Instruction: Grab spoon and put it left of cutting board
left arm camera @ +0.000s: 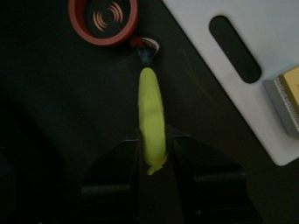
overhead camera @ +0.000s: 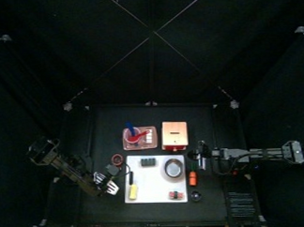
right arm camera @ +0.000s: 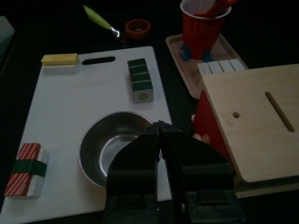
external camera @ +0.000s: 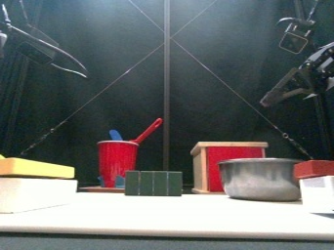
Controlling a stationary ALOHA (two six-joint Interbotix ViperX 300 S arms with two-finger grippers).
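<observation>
Basically you've got the spoon (left arm camera: 149, 114) lined up but not grasped; pickup and placing remain. It lies on the surface at frame center of the left wrist view, just beside the cutting board (left arm camera: 251, 52), its near end between your left fingers (left arm camera: 117, 175), which are spread. Right fingers (right arm camera: 176, 153) look pressed together, hovering just right of the board.

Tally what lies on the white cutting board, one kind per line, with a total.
Yellow block: 1
Dark green segmented block: 1
Metal bowl: 1
Red, white and green striped block: 1
Total on the cutting board: 4
</observation>
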